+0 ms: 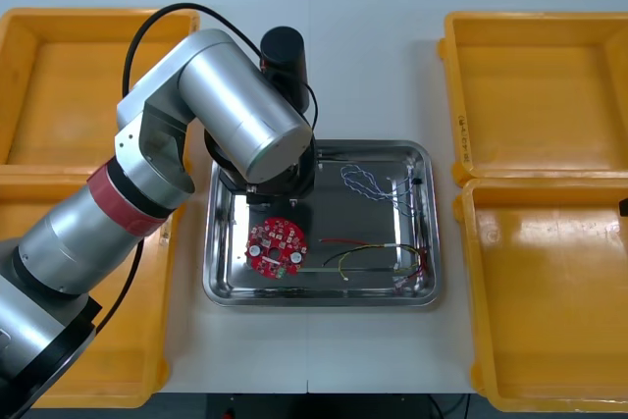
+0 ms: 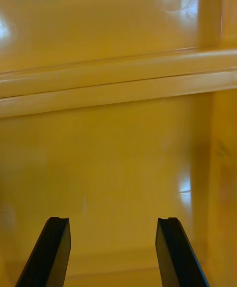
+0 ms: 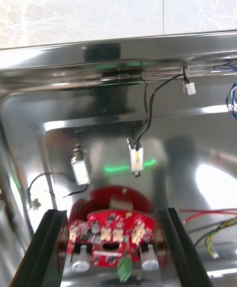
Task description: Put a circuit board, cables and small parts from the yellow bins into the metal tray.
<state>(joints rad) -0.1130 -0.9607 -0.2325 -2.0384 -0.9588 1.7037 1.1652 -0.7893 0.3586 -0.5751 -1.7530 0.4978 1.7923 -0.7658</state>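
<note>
1. Front view: the metal tray (image 1: 324, 296) lies in the middle of the surface (image 1: 324, 360), between the yellow bins (image 1: 540, 95), which stand two at each side
2. Inside the tray, the round red circuit board (image 1: 277, 247) lies flat in the left half, towards the robot
3. A twisted blue and white cable (image 1: 365, 183) lies in the tray's far right part, and a red and yellow cable (image 1: 373, 250) lies in its near right part
4. Both right-hand bins have bare floors
5. The left arm (image 1: 235, 105) reaches over the tray's left half and hides part of the left-hand bins
6. Left wrist view: the left claw (image 3: 111, 212) is spread wide, one finger at each side of the circuit board; whether they touch it I cannot tell
7. Beyond the board, a small metal part (image 3: 134, 157) lies on the shiny tray floor, joined to a black cable (image 3: 148, 104)
8. Right wrist view: the right claw (image 2: 113, 219) is also wide apart, holding nothing, above the bare floor of a yellow bin near the rims where two bins meet
</note>
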